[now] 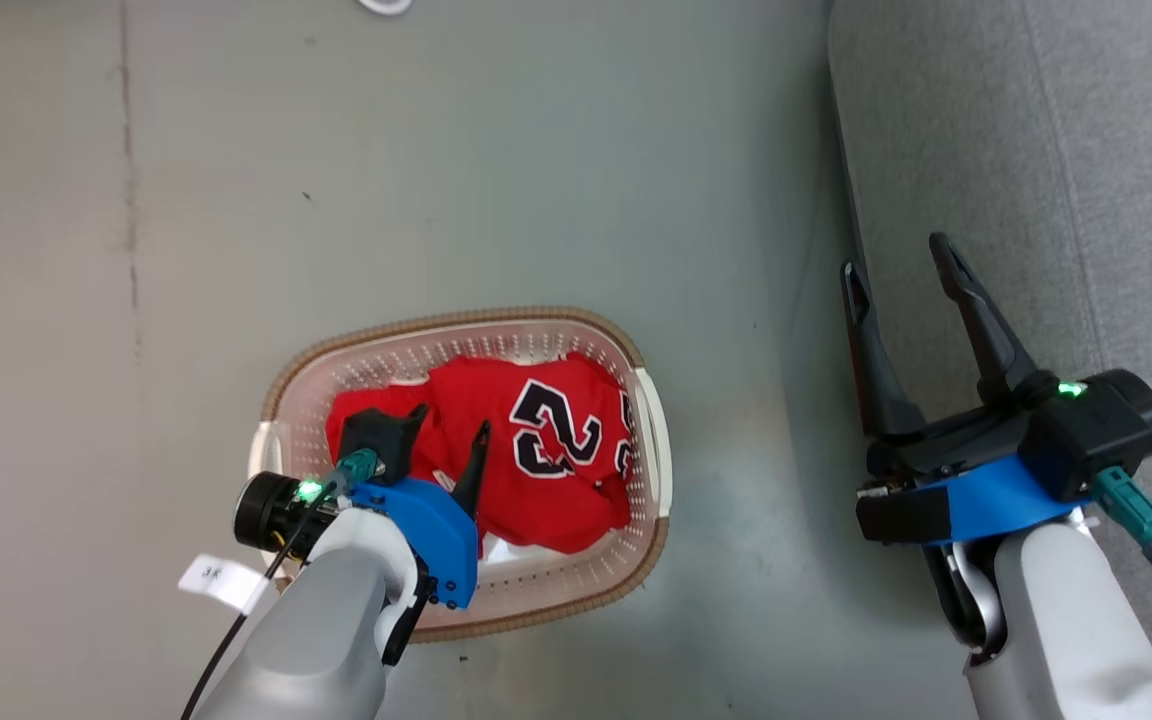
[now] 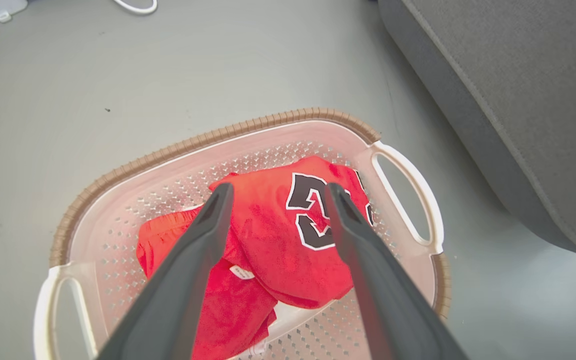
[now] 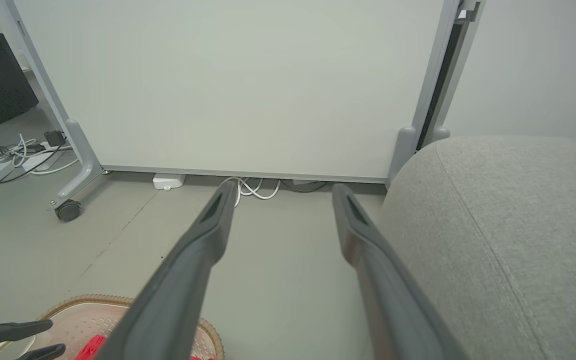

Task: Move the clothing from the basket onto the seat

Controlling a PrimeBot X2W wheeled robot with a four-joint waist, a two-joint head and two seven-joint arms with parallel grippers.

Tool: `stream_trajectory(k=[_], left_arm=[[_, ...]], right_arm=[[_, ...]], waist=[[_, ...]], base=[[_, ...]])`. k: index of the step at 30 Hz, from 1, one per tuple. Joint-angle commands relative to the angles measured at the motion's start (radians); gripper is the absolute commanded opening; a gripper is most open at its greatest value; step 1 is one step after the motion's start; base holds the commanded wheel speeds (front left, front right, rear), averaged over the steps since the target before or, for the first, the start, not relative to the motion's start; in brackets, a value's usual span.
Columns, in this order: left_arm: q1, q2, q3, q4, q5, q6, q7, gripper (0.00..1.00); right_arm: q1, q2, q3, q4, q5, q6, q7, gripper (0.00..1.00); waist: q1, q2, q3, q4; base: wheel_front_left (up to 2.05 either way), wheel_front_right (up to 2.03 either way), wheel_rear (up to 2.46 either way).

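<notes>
Left claw (image 1: 453, 418) hung spread wide above the clothing (image 1: 536, 500) heaped in the basket (image 1: 456, 322) on the floor (image 1: 536, 150), right claw (image 1: 894, 255) likewise spread, empty, by the seat (image 1: 1086, 150); judged risk: a shallow pinch would lift one garment only or drag the basket.

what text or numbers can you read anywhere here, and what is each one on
"23": large black numerals edged in white on the red jersey, upside down in the head view; the left wrist view shows the "3" plainly.
White paper tag at the lower left of the head view: its marks are too blurred to read.
Small white fabric label beside the jersey: too small to read.
</notes>
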Motion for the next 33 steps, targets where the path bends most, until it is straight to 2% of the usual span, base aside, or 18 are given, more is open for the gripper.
stream_trajectory(k=[1, 12, 22, 33], left_arm=[[-0.036, 0.000, -0.032, 0.020, -0.043, 0.000, 0.015, 1.00], [-0.127, 0.008, -0.171, 0.115, -0.246, 0.000, 0.142, 1.00], [-0.202, 0.030, -0.228, 0.151, -0.346, 0.000, 0.202, 1.00], [-0.283, 0.024, -0.292, 0.174, -0.411, 0.000, 0.247, 1.00]], right_arm=[[-0.026, -0.009, 0.002, -0.011, -0.006, 0.002, -0.001, 1.00], [-0.066, -0.039, -0.008, -0.052, -0.017, 0.002, -0.001, 1.00], [-0.081, -0.054, -0.022, -0.119, -0.028, 0.002, -0.001, 1.00], [-0.066, -0.070, -0.031, -0.216, -0.046, 0.001, -0.001, 1.00]], waist=[[-0.0002, 0.0000, 0.057, -0.014], [-0.0002, 0.0000, 0.193, -0.025], [-0.0002, 0.0000, 0.307, -0.026], [-0.0002, 0.0000, 0.407, -0.020]], base=[[0.00, 0.00, 0.00], [0.00, 0.00, 0.00], [0.00, 0.00, 0.00], [0.00, 0.00, 0.00]])
